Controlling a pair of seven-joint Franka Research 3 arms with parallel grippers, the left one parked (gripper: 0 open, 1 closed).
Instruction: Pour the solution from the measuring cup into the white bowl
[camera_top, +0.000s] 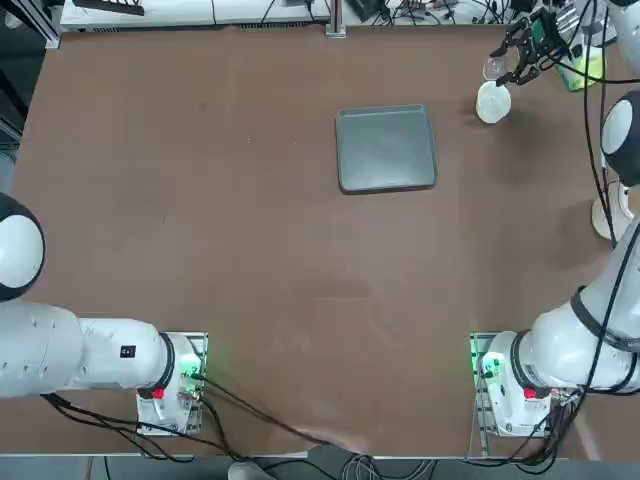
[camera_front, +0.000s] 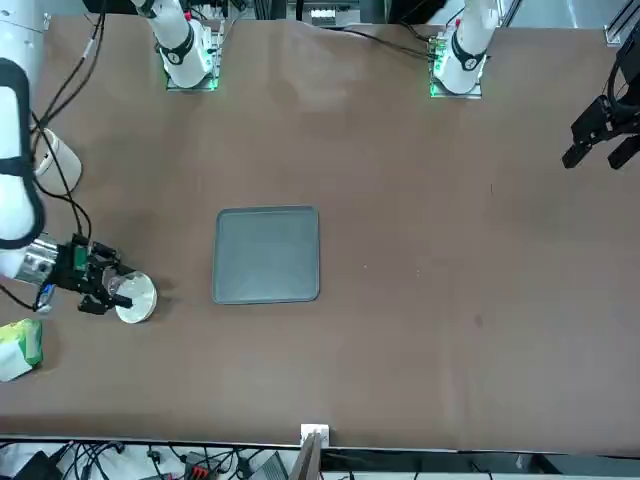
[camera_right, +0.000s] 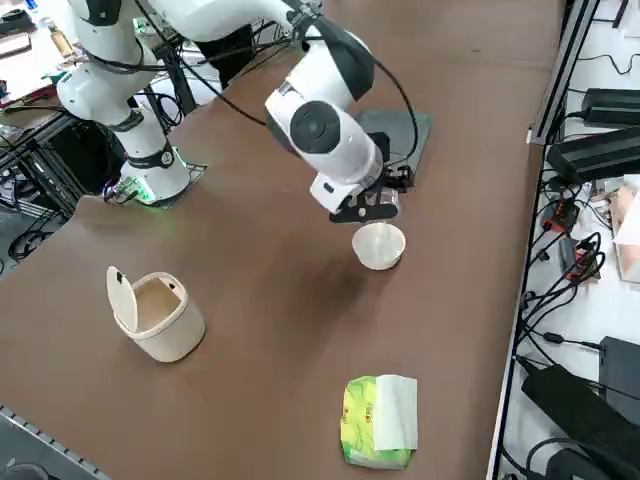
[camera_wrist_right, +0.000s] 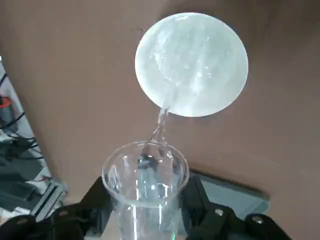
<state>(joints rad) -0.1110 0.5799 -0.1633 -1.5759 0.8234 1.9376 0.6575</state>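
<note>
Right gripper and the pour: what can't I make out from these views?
- Top view: the measuring cup is too small and transparent to read its liquid level.
- Right wrist view: glare and the stream blur the level inside the white bowl.
- Front view: the right gripper hides part of the cup.
- Right wrist view: the picture's edge cuts off the cup's base.

The right gripper (camera_wrist_right: 146, 197), around the measuring cup (camera_wrist_right: 145, 175), is beside the white bowl (camera_top: 493, 102), a pouring stream blocking the gap. A lane of desk (camera_top: 260, 260) runs between bowl and gray tray (camera_top: 387, 148); beyond the bowl stand the wipes packet (camera_right: 379, 421) and open-lidded bin (camera_right: 160, 318) (a gap parts them).
</note>
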